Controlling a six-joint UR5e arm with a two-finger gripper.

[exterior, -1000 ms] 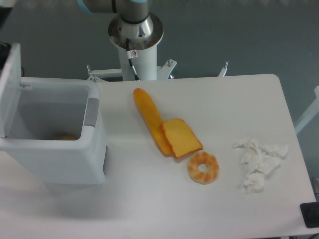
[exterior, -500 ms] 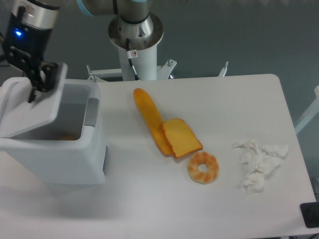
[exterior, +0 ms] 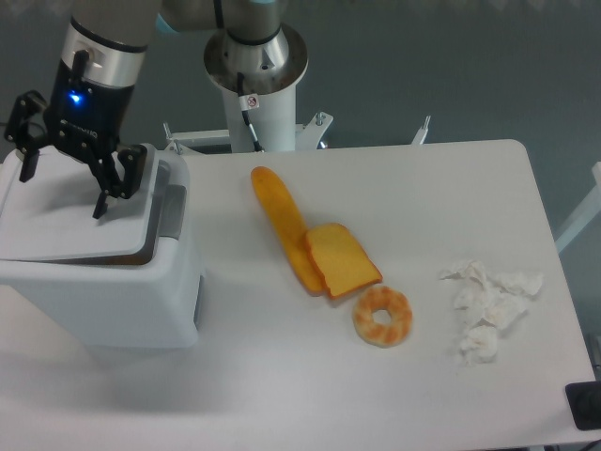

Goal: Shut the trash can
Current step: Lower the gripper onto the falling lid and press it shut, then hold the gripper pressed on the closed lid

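Observation:
The white trash can (exterior: 113, 291) stands at the left of the table. Its flat lid (exterior: 66, 218) lies tilted low over the opening, with a thin gap still showing along the near edge and right side. The grey latch tab (exterior: 173, 210) sits on the right rim. My gripper (exterior: 64, 184) is directly above the lid, its black fingers (exterior: 105, 193) spread apart and pointing down onto the lid surface. It is open and holds nothing.
On the table to the right of the bin lie an orange baguette-like loaf (exterior: 280, 224), a slice of bread (exterior: 340, 260), a ring-shaped donut (exterior: 382, 316) and crumpled white tissue (exterior: 488, 310). The robot base (exterior: 255, 66) stands behind the table.
The lid went from upright at the bin's left side to nearly flat over the opening. The gripper came in from the upper left and moved right and down with the lid.

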